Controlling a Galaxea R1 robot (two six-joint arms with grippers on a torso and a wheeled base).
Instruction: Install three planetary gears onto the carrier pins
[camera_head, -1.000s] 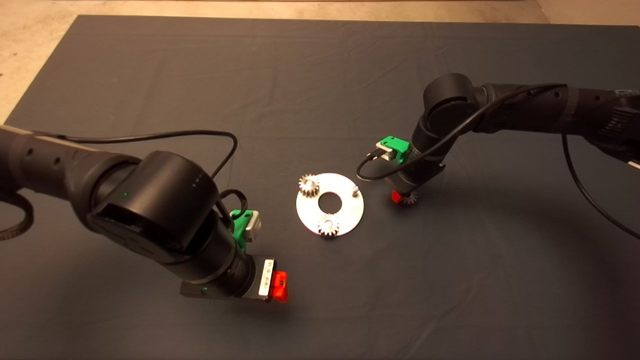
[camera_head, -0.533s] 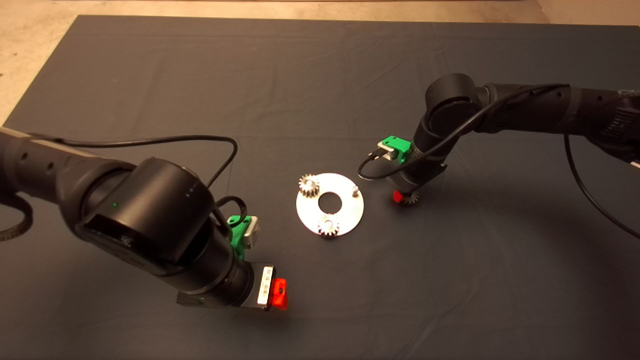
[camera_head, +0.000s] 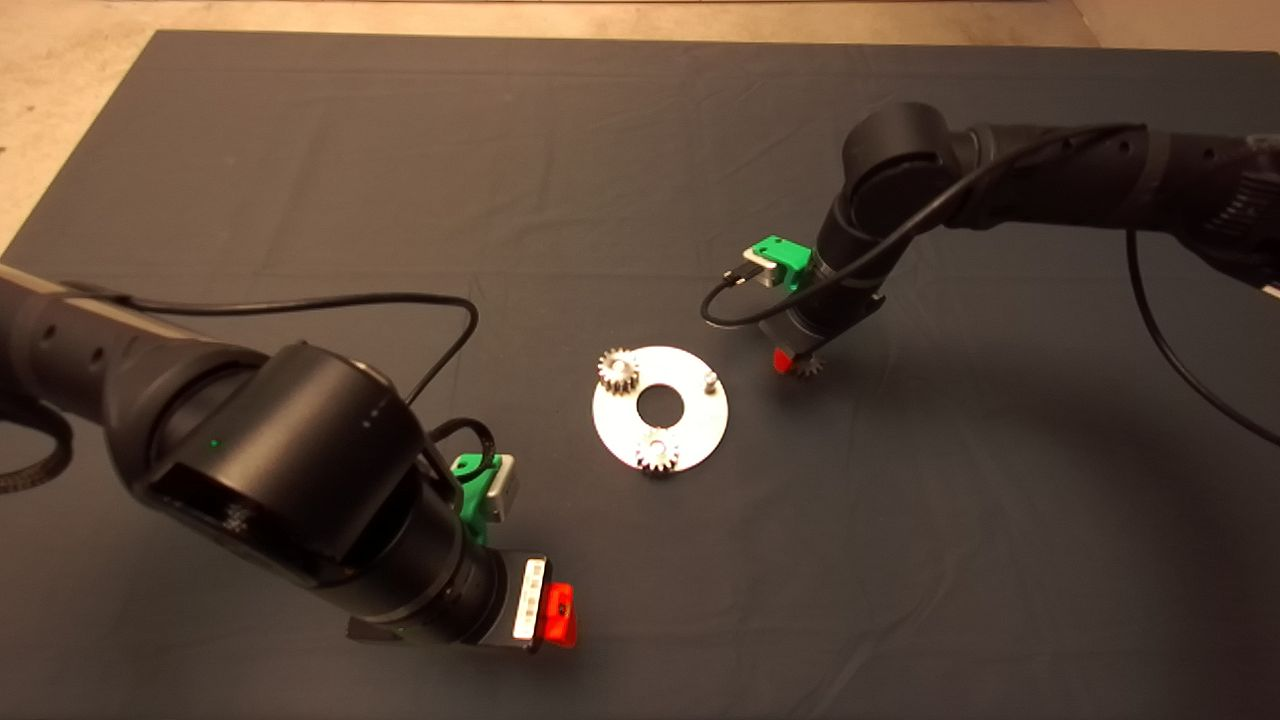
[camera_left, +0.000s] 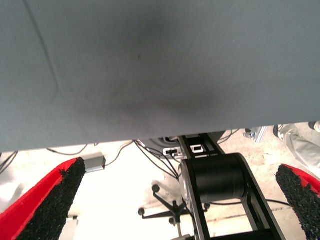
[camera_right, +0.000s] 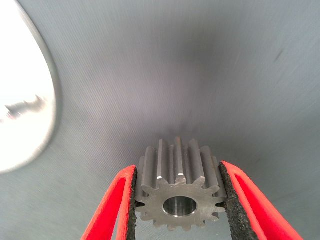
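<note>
The right gripper (camera_head: 797, 362) is hanging just beside the disc (camera_head: 660, 407), on the side of the bare pin (camera_head: 709, 379), with its 2 red fingers (camera_right: 111, 210) closing on a gear (camera_right: 178, 192). In the right wrist view the rough black pads are pressing against opposite sides of that gear, a silvery-grey metal spur wheel with straight ridged teeth and a smooth round centre hole; the dark woven mat (camera_head: 400, 180) is lying below it and the disc's bright curved edge (camera_right: 27, 115) is showing off to one side. The disc is a flat round silver plate with a large central hole, lying on the mat near the middle of the bench. 2 more gears are sitting on its pins: 1 at the far left of the disc (camera_head: 618, 370) and 1 at its near edge (camera_head: 657, 455). The third pin is a short silver peg standing upright and bare. The left gripper (camera_head: 558, 613) is waiting near the lower left, well apart from the disc, its fingers (camera_left: 50, 202) spreading wide open around nothing above the mat's edge.
</note>
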